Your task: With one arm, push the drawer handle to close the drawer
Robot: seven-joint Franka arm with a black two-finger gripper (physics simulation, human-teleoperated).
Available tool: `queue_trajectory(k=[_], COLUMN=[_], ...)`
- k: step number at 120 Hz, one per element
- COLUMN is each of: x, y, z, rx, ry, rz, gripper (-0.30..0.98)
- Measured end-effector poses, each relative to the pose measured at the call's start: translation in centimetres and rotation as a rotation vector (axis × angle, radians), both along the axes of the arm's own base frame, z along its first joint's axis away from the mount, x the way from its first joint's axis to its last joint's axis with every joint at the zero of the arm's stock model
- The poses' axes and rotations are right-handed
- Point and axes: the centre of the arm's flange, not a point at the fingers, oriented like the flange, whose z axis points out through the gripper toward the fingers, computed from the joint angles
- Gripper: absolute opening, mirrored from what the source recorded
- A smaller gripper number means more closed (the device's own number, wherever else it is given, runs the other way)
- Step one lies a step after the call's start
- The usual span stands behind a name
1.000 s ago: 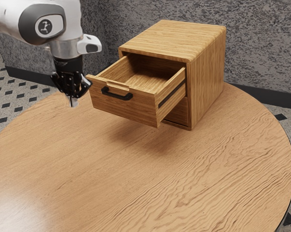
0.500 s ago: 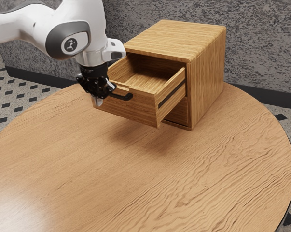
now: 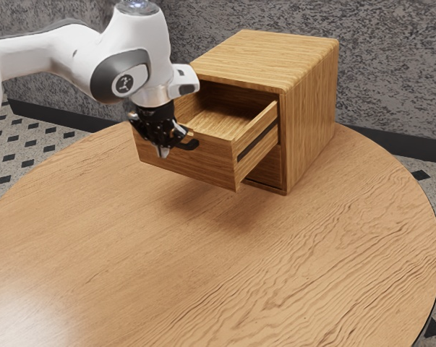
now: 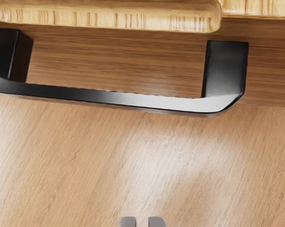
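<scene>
Your tool (image 3: 163,152) hangs near the black handle (image 4: 109,97), fingertips slightly spread; beyond it, the drawer (image 3: 212,163) juts open from its cabinet (image 3: 311,108).

Handle (image 4: 147,102) bars way to drawer front (image 3: 210,163); slim gap behind, apparently.

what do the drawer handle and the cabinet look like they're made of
The handle looks like black-coated metal, satin, judging by its soft highlights, though plastic is possible. The cabinet looks like honey-coloured wood or veneer with a light sheen: streaky grain runs across its top and side.
</scene>
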Motion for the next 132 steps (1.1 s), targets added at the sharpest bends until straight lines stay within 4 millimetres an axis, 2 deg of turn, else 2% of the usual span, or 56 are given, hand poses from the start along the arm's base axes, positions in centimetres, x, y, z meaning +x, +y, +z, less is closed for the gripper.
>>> queue_trajectory(k=[28,52,62,83,110,132], x=[1.7,2.9,3.6,6.0,8.4,10.1], y=[1.4,0.7,1.3,0.9,-0.2,0.4], z=[-1.3,-2.0,-2.4,-1.6,-2.4,-2.0], rx=[0.021,0.024,0.023,0.045,0.056,0.057], ry=[-0.045,-0.105,-0.127,-0.201,-0.268,-0.331], rz=[0.010,-0.016,-0.013,-0.031,-0.071,-0.082], gripper=[-0.08,-0.09,-0.09,-0.09,-0.09,-0.09])
